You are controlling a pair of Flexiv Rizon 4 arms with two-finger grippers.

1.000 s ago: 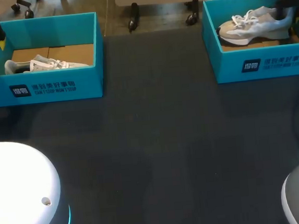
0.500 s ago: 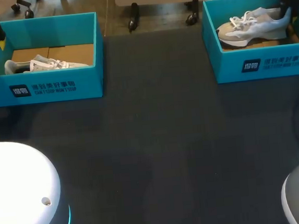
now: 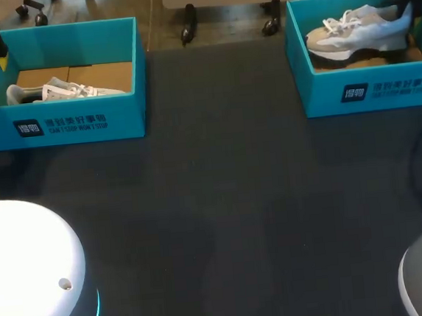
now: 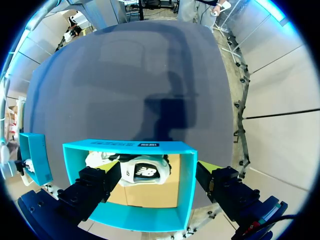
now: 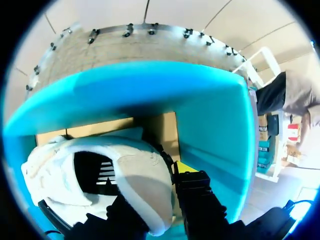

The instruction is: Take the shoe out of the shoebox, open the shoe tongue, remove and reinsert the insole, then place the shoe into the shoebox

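Dark, matte and evenly flat, the counter runs from two rounded white robot bases at its near corners out to two shoeboxes along its far edge, with nothing lying between them

At the far left sits the left shoebox, teal card with straight walls and a brown cardboard floor. Inside, the other shoe lies low, pale with white laces. The left end effector hangs at that box's far left corner. From the left wrist view its fingers are spread wide, one over a side wall of the box and one just outside the opposite wall, holding nothing, and the white and black shoe lies under and ahead of them

At the far right, the right shoebox is of the same teal card. The lifted shoe is within its walls, toe to the left, heel higher than toe, its upper showing above the near rim; whether the toe touches the floor cannot be told. It has a beige toe, pale grey sides, white laces and a thick white sole. The right end effector has the heel: in the right wrist view the padded pale collar is pinched between the fingers, one outside the heel and one in the dark opening
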